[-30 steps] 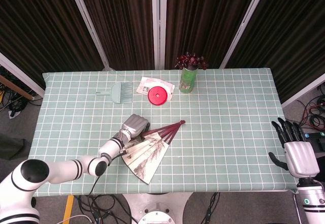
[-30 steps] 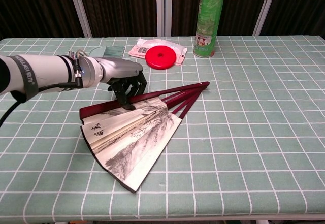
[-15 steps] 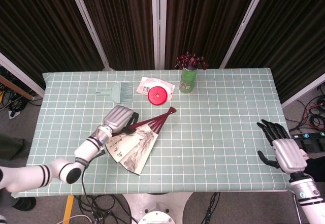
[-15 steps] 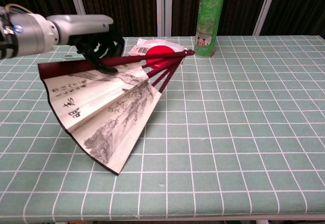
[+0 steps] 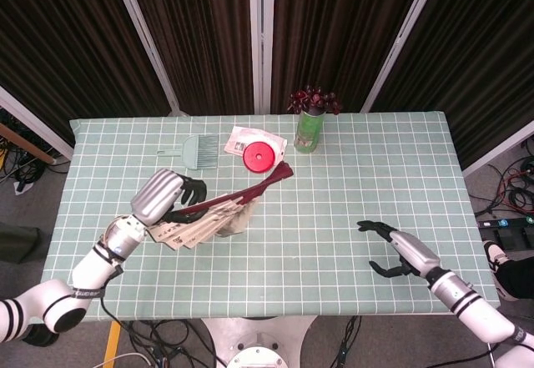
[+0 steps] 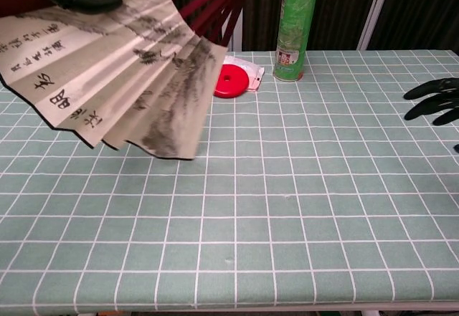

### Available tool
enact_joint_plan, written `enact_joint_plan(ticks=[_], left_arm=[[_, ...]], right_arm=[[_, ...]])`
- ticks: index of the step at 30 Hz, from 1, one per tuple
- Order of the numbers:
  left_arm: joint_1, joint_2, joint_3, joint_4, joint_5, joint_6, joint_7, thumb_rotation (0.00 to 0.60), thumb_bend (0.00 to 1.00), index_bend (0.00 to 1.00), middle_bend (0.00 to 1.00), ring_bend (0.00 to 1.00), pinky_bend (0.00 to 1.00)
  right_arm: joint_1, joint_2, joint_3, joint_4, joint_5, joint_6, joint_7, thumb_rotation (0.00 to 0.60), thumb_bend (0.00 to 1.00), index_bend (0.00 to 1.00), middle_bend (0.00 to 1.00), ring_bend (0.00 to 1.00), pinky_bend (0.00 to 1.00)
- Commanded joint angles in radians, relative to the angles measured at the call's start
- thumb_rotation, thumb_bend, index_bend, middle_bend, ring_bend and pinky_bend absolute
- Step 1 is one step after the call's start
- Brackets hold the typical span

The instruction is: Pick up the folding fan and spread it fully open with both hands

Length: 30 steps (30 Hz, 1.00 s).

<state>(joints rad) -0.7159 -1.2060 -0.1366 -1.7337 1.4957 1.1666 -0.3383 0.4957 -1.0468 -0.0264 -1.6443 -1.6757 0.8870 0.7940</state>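
Paper folding fan (image 5: 204, 224) now lifted off the table (image 5: 350, 184) — left hand (image 5: 164, 198) grips its rib; right hand (image 5: 400, 253) has advanced inward, fingers spread, holding nothing.

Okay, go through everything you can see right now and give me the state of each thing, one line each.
folding fan: partly spread, lifted off the table.
left robot hand: grips the fan by its dark red guard.
right robot hand: empty, fingers apart, above the table.
green can: upright, holding dark red flowers.
red disc: lying flat on a white packet.
small green brush: lying flat.
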Motion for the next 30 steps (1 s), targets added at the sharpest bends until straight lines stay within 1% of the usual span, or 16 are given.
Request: enact_joint_plan(ticks=[1, 5, 9, 12, 19, 26, 28, 30], left_arm=[[0.02, 0.03, -0.008, -0.029, 0.061, 0.045, -0.045, 0.6, 0.37, 0.65, 0.75, 0.73, 0.86], [0.022, 0.039, -0.015, -0.047, 0.094, 0.068, -0.031, 0.6, 0.36, 0.65, 0.75, 0.73, 0.86], [0.018, 0.042, -0.024, -0.063, 0.107, 0.072, -0.024, 0.6, 0.36, 0.65, 0.75, 0.73, 0.86], [0.017, 0.044, -0.03, -0.07, 0.112, 0.076, -0.014, 0.6, 0.36, 0.65, 0.75, 0.73, 0.86], [0.012, 0.045, -0.037, -0.075, 0.12, 0.073, 0.005, 0.6, 0.36, 0.65, 0.75, 0.73, 0.86], [0.006, 0.043, -0.045, -0.08, 0.121, 0.07, 0.009, 0.6, 0.36, 0.65, 0.75, 0.73, 0.86], [0.007, 0.043, -0.044, -0.079, 0.123, 0.07, 0.015, 0.6, 0.36, 0.65, 0.75, 0.73, 0.86], [0.009, 0.043, -0.043, -0.073, 0.125, 0.073, 0.025, 0.6, 0.36, 0.65, 0.75, 0.73, 0.85]], right_arm=[[0.091, -0.07, 0.001, 0.05, -0.034, -0.06, 0.085, 0.6, 0.33, 0.14, 0.18, 0.1, 0.14], [0.135, -0.123, 0.048, 0.057, 0.01, -0.067, 0.05, 0.6, 0.33, 0.14, 0.19, 0.1, 0.14], [0.161, -0.183, 0.112, 0.051, 0.094, -0.06, -0.065, 0.6, 0.33, 0.14, 0.18, 0.1, 0.14], [0.18, -0.207, 0.147, 0.024, 0.158, -0.074, -0.119, 0.6, 0.32, 0.14, 0.17, 0.1, 0.14], [0.251, -0.25, 0.213, 0.009, 0.26, -0.127, -0.211, 0.6, 0.31, 0.14, 0.16, 0.09, 0.14], [0.322, -0.286, 0.251, 0.007, 0.34, -0.199, -0.272, 0.6, 0.33, 0.15, 0.16, 0.09, 0.14], [0.338, -0.299, 0.26, 0.014, 0.359, -0.208, -0.293, 0.6, 0.37, 0.2, 0.16, 0.09, 0.14], [0.348, -0.31, 0.267, 0.02, 0.377, -0.203, -0.322, 0.6, 0.46, 0.31, 0.17, 0.09, 0.14]])
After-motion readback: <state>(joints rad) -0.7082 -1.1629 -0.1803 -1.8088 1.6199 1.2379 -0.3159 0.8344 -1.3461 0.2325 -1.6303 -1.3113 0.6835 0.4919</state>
